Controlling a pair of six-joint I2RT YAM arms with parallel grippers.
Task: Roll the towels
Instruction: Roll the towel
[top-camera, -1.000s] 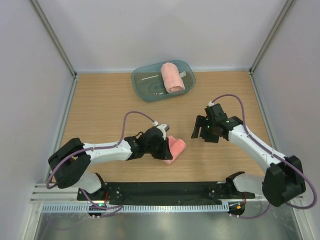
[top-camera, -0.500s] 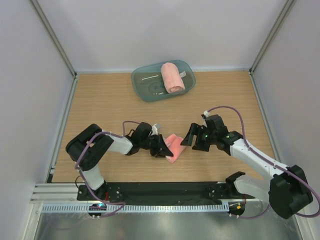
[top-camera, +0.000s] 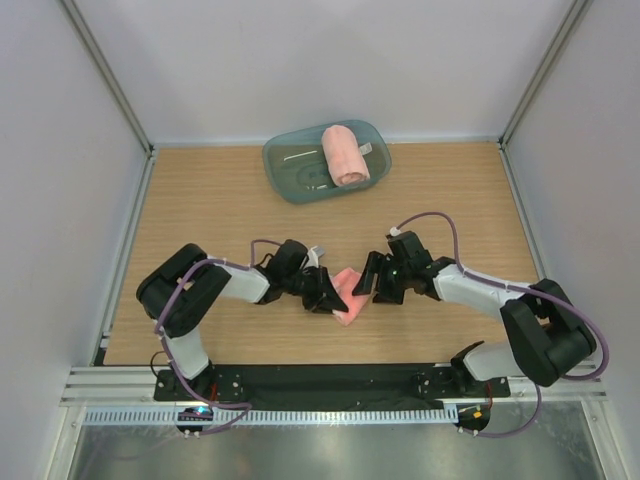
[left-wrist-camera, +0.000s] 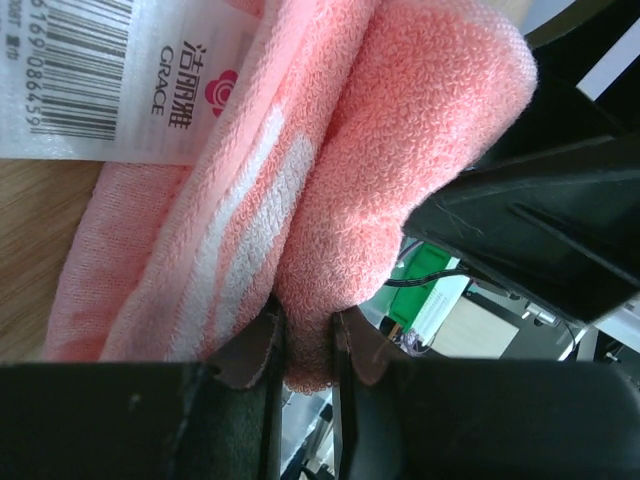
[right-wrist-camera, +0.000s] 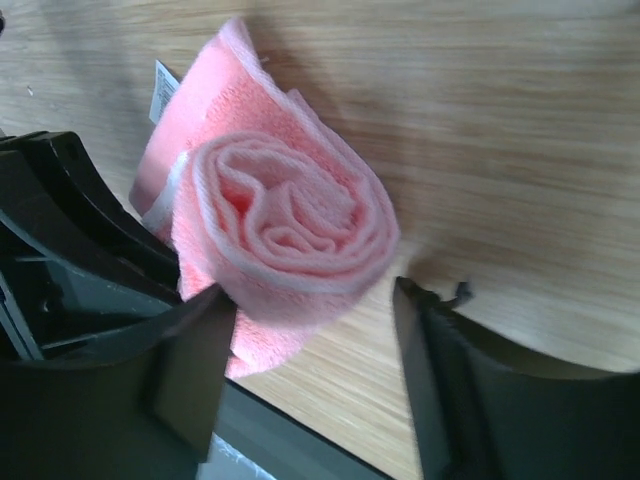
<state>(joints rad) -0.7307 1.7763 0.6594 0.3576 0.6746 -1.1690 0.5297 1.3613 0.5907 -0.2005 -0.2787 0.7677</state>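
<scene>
A pink towel (top-camera: 347, 293), rolled up, lies on the wooden table between my two grippers. My left gripper (top-camera: 325, 291) is shut on a fold of this towel (left-wrist-camera: 400, 170); a white barcode label (left-wrist-camera: 95, 75) shows on it. My right gripper (top-camera: 368, 285) is open with the spiral end of the roll (right-wrist-camera: 290, 225) between its spread fingers (right-wrist-camera: 195, 365); the left finger touches the roll. A second rolled pink towel (top-camera: 344, 153) lies in the teal tray (top-camera: 285, 158) at the back.
The tray also holds small metal utensils (top-camera: 310, 178). A black rail (top-camera: 330, 385) runs along the near edge. Grey walls with metal posts enclose the table on three sides.
My right gripper has moved left and come down around the end of the roll. My left arm has folded in, still holding the towel, which shifted slightly.
</scene>
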